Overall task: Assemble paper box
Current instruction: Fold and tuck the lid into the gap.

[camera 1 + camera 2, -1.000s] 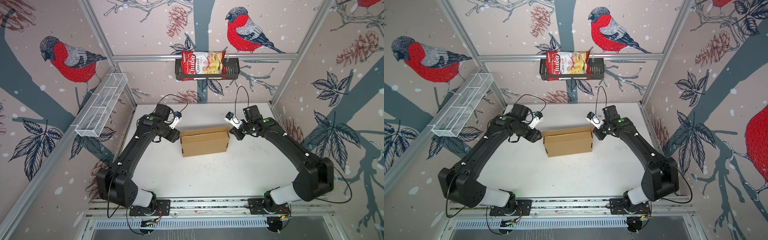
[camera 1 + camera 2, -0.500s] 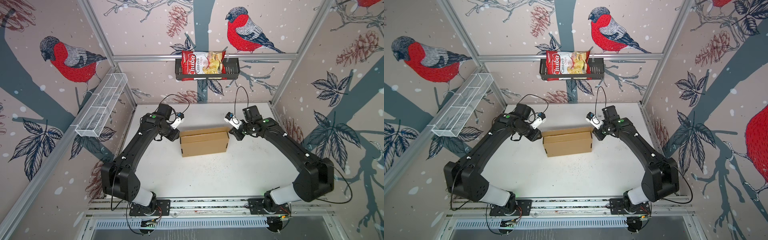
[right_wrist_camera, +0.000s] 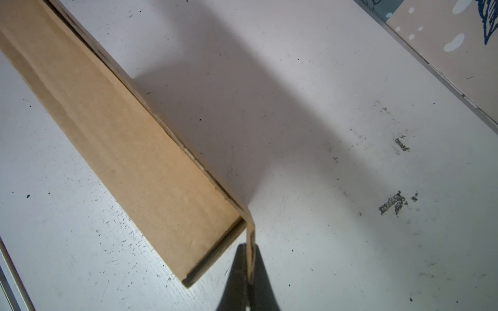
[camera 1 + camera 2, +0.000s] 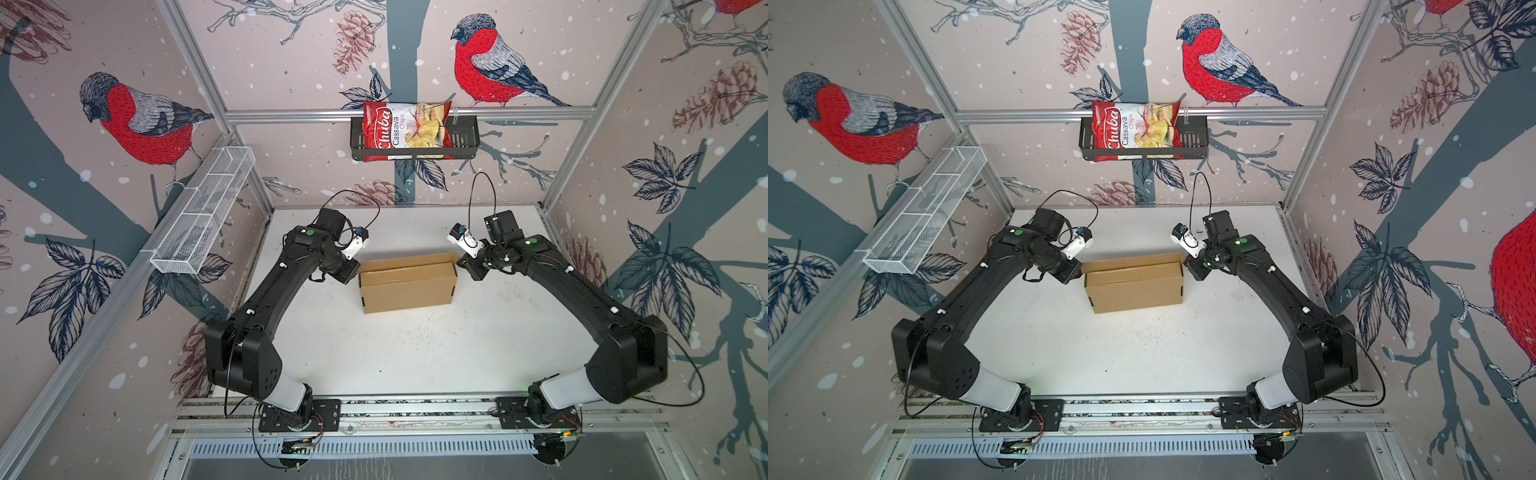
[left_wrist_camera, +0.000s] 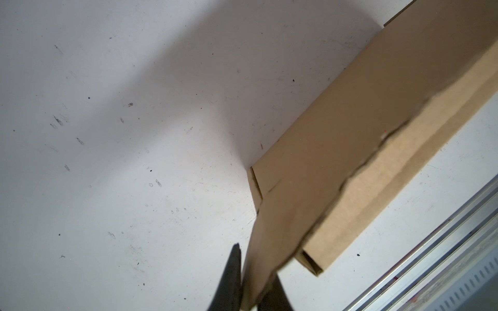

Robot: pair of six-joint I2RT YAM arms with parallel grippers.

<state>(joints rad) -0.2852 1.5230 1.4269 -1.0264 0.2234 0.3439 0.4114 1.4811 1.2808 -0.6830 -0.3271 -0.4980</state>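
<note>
The brown paper box [image 4: 407,286] [image 4: 1133,286] lies mid-table in both top views, folded into a shallow long shape. My left gripper [image 4: 356,271] [image 4: 1079,272] is at the box's left end. In the left wrist view it [image 5: 253,292] is shut on a cardboard panel of the box [image 5: 350,129], with one dark finger on each side. My right gripper [image 4: 462,264] [image 4: 1187,266] is at the box's right end. In the right wrist view it [image 3: 249,259] is shut on a thin end flap standing off the box [image 3: 121,129].
A red chips bag [image 4: 405,131] sits in a black basket [image 4: 461,143] on the back wall. A white wire rack [image 4: 203,216] hangs on the left wall. An aluminium rail [image 4: 415,409] runs along the table's front, and walls close in three sides.
My left gripper has closed from open onto the box's left-end panel, with its wrist shifting slightly. The right gripper and the box have stayed put.
</note>
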